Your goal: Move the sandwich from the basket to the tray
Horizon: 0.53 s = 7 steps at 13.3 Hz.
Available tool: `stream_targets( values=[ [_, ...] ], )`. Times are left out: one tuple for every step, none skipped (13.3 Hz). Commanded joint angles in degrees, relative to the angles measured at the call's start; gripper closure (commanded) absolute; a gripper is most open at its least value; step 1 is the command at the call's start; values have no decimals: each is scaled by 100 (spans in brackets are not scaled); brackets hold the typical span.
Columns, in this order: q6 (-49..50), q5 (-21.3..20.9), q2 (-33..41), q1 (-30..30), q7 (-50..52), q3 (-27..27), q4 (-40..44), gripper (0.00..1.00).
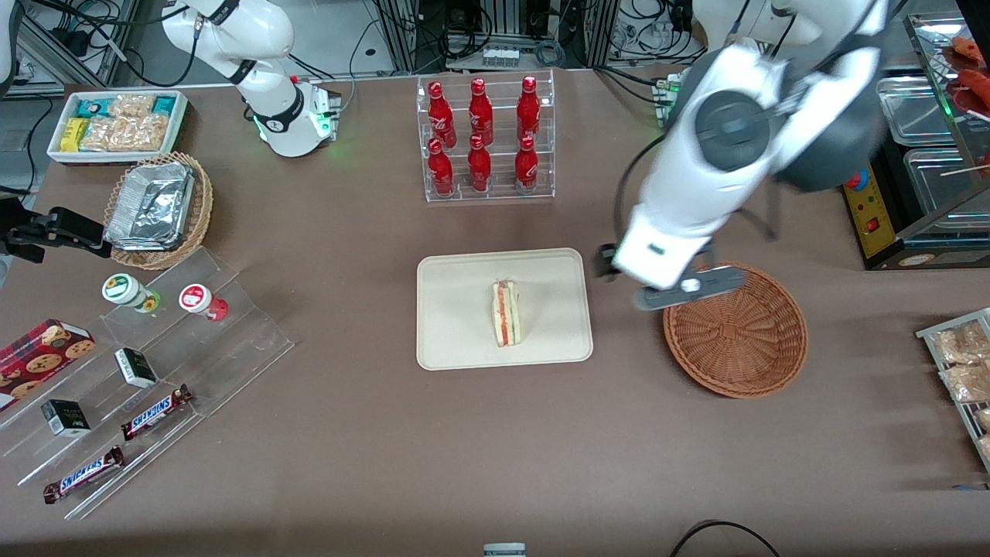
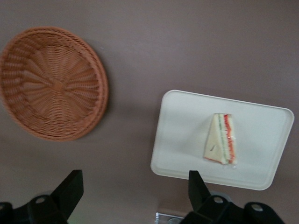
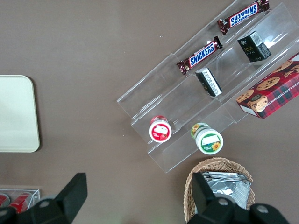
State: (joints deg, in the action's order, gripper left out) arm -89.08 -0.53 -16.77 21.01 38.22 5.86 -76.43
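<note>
The sandwich [image 1: 506, 313] [image 2: 221, 138], a pale wedge with red and green stripes, lies on the cream tray [image 1: 456, 309] [image 2: 182, 130] near the table's middle. Beside the tray, toward the working arm's end, sits the reddish-brown wicker basket [image 1: 773, 363] [image 2: 53, 84] with nothing in it. My left gripper [image 1: 653, 271] [image 2: 134, 177] hangs high above the table, over the gap between tray and basket and above the basket's rim. Its fingers [image 2: 70, 186] stand wide open with only bare tablecloth between them.
A clear rack of red bottles [image 1: 486, 139] stands farther from the front camera than the tray. Toward the parked arm's end are a tan basket of foil trays [image 1: 158, 209], a white snack bin [image 1: 116, 124] and an acrylic stand with candy bars [image 1: 155, 410]. Snack bags [image 1: 959, 363] lie toward the working arm's end.
</note>
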Motion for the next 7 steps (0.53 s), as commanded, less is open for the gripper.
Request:
stream_targets(
  values=[
    [372,18,534,-447,-629,73,-250,0],
    [487,18,631,-632,-857,73,-258,0],
    [636,18,719,-790,-1147,73,-258,0],
    [794,27,824,-992,-1515,73,-276,0],
    [874,27,964,-1203,-1858,73,-354,1],
    [883,44,1140,-1440,-2158,73,-503,0],
    [883,88,1281,-1590,-2439,73,-635,0]
  ],
)
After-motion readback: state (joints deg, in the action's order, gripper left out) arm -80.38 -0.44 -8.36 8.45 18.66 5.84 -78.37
